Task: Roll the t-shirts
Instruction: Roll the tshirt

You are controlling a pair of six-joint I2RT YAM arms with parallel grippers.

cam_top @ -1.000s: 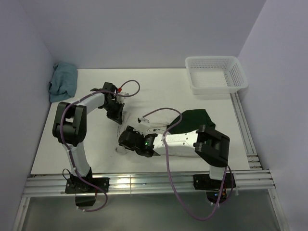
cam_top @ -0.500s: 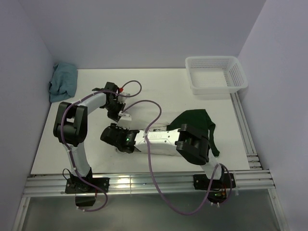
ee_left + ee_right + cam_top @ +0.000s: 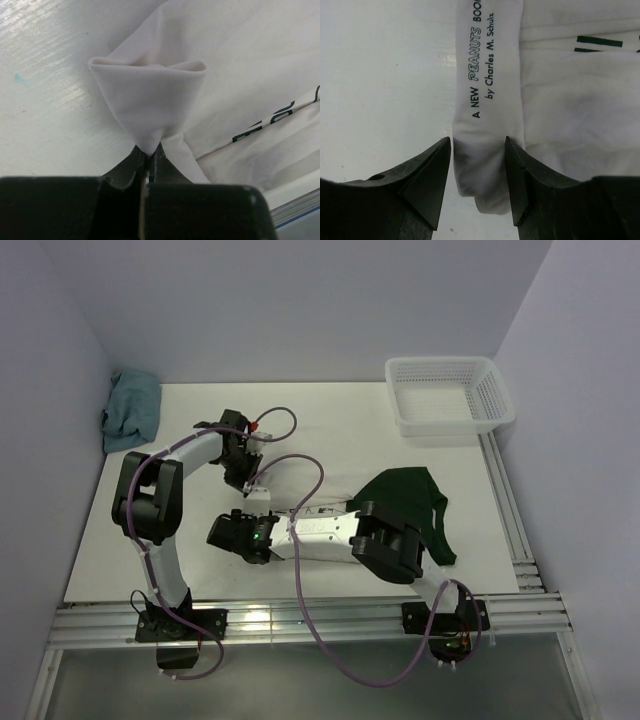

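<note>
Overhead and both wrist views logged.

- Desk (image 3: 330, 420): white, walled on three sides, with the white mesh basket (image 3: 440, 362) at its far right corner. All places below are taken from the basket.
- Right arm (image 3: 385, 540): base near-side of the basket, stretched leftward low over the desk. It lay across the t-shirt and hid most of the pale body from overhead.
- Left arm (image 3: 150, 500): far to the basket's left, elbow raised, wrist bent toward the middle of the desk.
- T-shirt (image 3: 405, 490): on the desk, nearer than the basket and to its left. The dark green sleeve was the part closest to the basket; the cream body ran on leftward under the right arm.
- Teal cloth (image 3: 132, 410): bunched against the left wall, well apart from the basket, level with it in depth.
- Purple cable (image 3: 300, 465): looped above the shirt body, between the two wrists.
- Left tool (image 3: 148, 152): pressed together, pinching a puckered fold of cream cloth.
- Right tool (image 3: 477, 150): fingers spread, straddling a folded strip of the shirt printed "A NEW PEANUTS BOOK". Whether the fingers (image 3: 427, 180) pressed the strip, I could not tell.
</note>
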